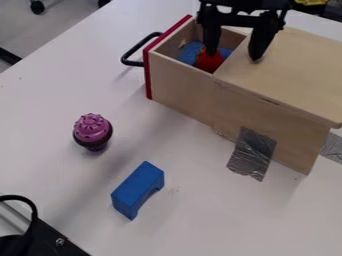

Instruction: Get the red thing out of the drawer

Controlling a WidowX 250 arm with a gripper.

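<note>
End effector (pixel 234 56) fingers stand wide apart, and I see nothing gripped. Cabinet (pixel 294 65): smooth, boxy, pale wood. Drawer (pixel 177 85): wooden, red-fronted, extended. Red thing (pixel 207 63): rounded, partly hidden, inside the drawer against blue material (pixel 190 52).

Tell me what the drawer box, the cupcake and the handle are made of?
The drawer box looks like smooth, pale bare wood, since it is tan with plain flat boards. The cupcake is probably shiny plastic, because its pink swirl catches the light. The handle is glossy black, maybe painted metal or plastic; I can't tell which.
</note>
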